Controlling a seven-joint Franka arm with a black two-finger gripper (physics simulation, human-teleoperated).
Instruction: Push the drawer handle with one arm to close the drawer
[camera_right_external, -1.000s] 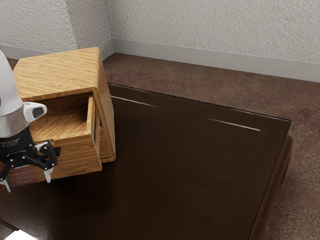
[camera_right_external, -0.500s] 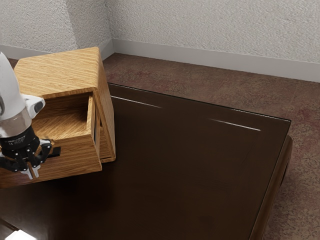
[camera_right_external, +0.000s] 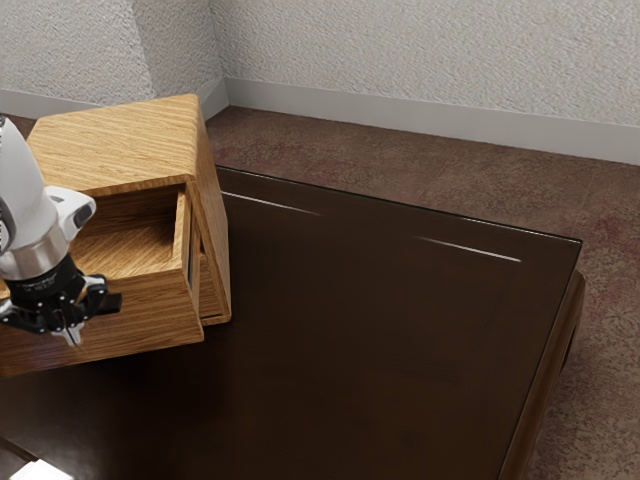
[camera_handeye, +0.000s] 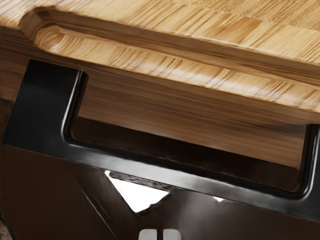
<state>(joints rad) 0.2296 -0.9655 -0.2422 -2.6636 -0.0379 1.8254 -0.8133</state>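
Observation:
In the exterior view my gripper (camera_right_external: 72, 335) is at the far left, in front of the open drawer's front (camera_right_external: 160, 318), with its fingertips together and nothing between them. The black handle (camera_right_external: 114, 303) peeks out beside the gripper; the rest is hidden behind it. The drawer stands pulled out of the wooden cabinet (camera_right_external: 120, 140). The wrist view has the U-shaped black handle (camera_handeye: 175, 176) below the drawer's rounded wooden rim (camera_handeye: 150, 59). My gripper's two pale tips (camera_handeye: 160, 234) are outside the handle's bar, a visible space away from it.
The cabinet stands on a dark, glossy table (camera_right_external: 380, 330), which reaches toward the exterior view's right. A bright white patch (camera_right_external: 40, 471) lies at the lower left. Behind are brown carpet (camera_right_external: 400, 165) and a textured wall (camera_right_external: 430, 50).
My gripper's fingers have come together from wide apart. The hand has shifted slightly toward the exterior view's right and tilted. The drawer and cabinet have not visibly moved.

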